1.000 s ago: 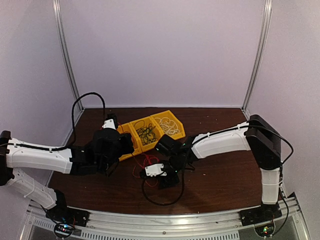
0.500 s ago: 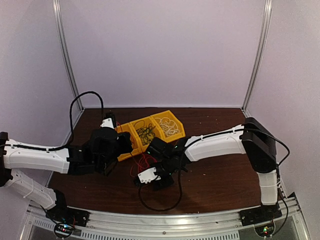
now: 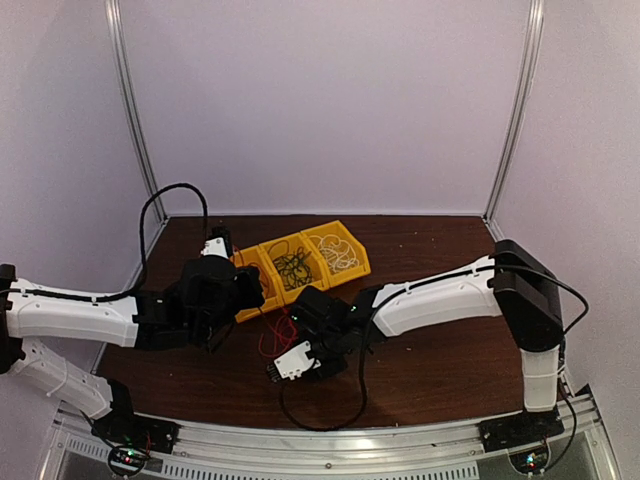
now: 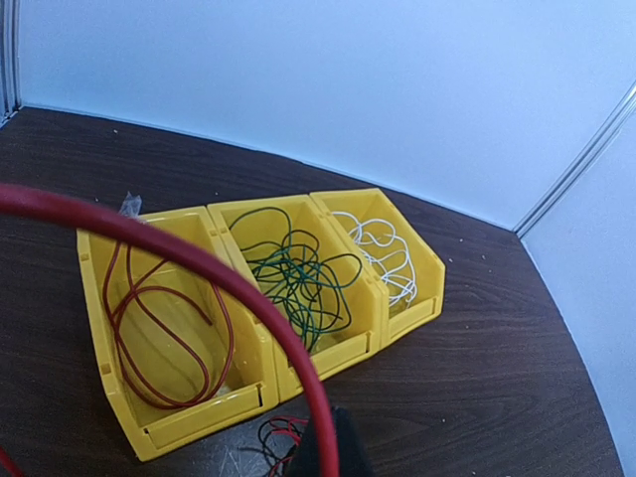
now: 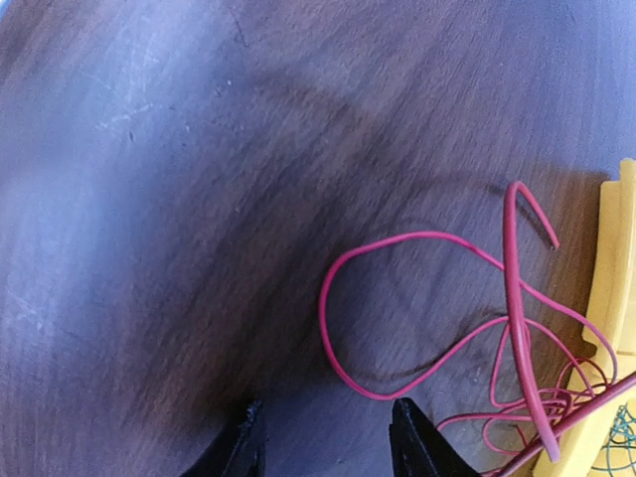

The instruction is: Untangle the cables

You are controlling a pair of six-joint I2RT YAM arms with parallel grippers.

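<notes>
As the open right claw (image 5: 328, 442) has swung left to the tangle (image 5: 437, 236), the left claw's (image 4: 323, 452) gripped cable (image 4: 199, 260) can be parted.

Three bins and cables on table.
Row of three bins (image 4: 328, 360) on the table (image 3: 440, 360), running 8 to 2 o'clock; binned cables (image 4: 298, 278) lie one bundle per bin; loose cables (image 3: 283, 328) lie on the table at the row's 6 o'clock, just beside it.
</notes>
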